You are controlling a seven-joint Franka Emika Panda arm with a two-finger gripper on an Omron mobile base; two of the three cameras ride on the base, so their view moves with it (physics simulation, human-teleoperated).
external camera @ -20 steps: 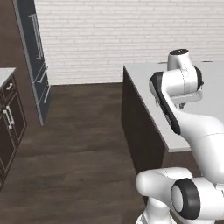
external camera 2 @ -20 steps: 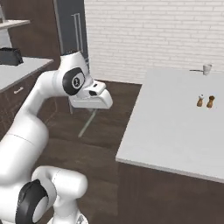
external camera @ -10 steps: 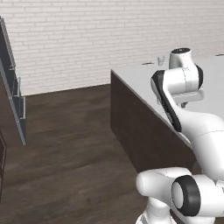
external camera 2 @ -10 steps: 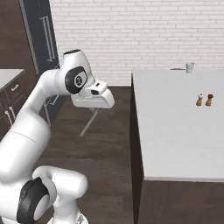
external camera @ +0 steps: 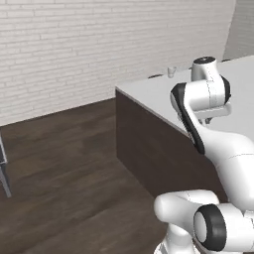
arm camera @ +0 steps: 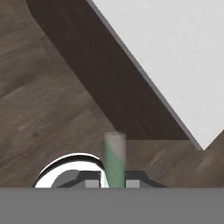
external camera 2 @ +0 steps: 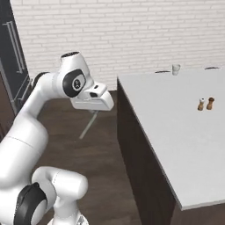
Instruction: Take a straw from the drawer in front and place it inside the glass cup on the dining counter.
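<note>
The tool (external camera 2: 93, 115) pinches the straw (external camera 2: 88, 125), which hangs slanting toward 7 o'clock over the floor. The cup (external camera 2: 176, 69) stands, seemingly upright, at the bench's (external camera 2: 176, 127) far edge, well apart.

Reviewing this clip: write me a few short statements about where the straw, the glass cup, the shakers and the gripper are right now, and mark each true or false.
1. The straw is held in the gripper and hangs below it over the wood floor. True.
2. The glass cup lies tipped over beside the shakers. False: it stands upright near the far edge of the dining counter, well apart from the shakers.
3. The straw is already inside the glass cup. False: it is at the gripper, off the counter's side.
4. The two shakers stand close together on the white counter top. True.
5. The gripper is above the counter top. False: in the right base view it is beside the counter, over the floor.
</note>
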